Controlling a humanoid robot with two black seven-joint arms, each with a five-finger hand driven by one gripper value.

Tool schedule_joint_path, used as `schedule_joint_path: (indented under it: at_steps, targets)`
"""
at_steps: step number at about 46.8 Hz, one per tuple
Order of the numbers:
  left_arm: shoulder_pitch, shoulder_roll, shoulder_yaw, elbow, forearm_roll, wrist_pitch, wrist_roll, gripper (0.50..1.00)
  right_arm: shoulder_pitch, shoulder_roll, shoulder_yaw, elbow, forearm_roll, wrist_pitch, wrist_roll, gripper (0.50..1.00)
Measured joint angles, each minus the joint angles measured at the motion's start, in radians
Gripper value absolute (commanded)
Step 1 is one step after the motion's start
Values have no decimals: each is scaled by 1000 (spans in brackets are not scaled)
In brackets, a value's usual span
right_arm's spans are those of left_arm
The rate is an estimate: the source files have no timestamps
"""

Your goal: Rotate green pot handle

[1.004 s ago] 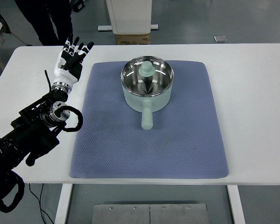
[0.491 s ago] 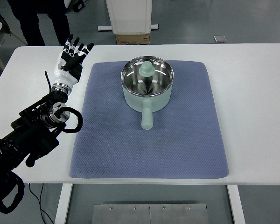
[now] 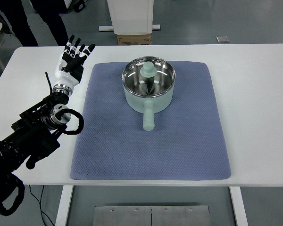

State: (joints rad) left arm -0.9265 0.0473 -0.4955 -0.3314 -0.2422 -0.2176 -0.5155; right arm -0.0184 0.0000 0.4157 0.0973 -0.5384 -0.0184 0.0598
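Pale green enamel marks the pot (image 3: 148, 89), which sits on the far middle of a blue-grey mat (image 3: 151, 141) spread over the white table (image 3: 254, 94). Its stubby handle (image 3: 148, 117) points straight toward the near edge, and its shiny lid has a green knob.

The left hand (image 3: 71, 60) is raised over the far left of the table, just off the mat's left border and well apart from the pot. Its fingers (image 3: 75, 48) are spread and upright, holding nothing. The black arm runs back from it to the lower left corner. The right arm does not show at all.

Compared with a second ago, almost nothing on the table has shifted: the pot, the handle and the mat lie exactly as they did, and the left hand has stayed in nearly the same spot with the same open pose. Only the person's legs (image 3: 42, 19) at the top left have moved a little.

So the turning looks not yet begun. The hand would have to travel right and nearward across the mat to reach the handle before any rotation can start.
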Motion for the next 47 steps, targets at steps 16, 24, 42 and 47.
schedule_joint_path:
  at_steps: [16, 24, 42, 47]
  targets:
    - [2, 7, 2, -2, 2, -2, 0, 1000, 0, 0, 0, 1, 0, 0, 0, 1000]
    - [-6, 19, 4, -1, 57, -5, 0, 1000, 0, 0, 0, 1, 0, 0, 0, 1000]
    - [-38, 93, 8, -3, 227, -5, 7, 1000, 0, 0, 0, 0, 0, 0, 0, 1000]
    - [-40, 119, 9, -11, 304, -4, 8, 1000, 0, 0, 0, 1, 0, 0, 0, 1000]
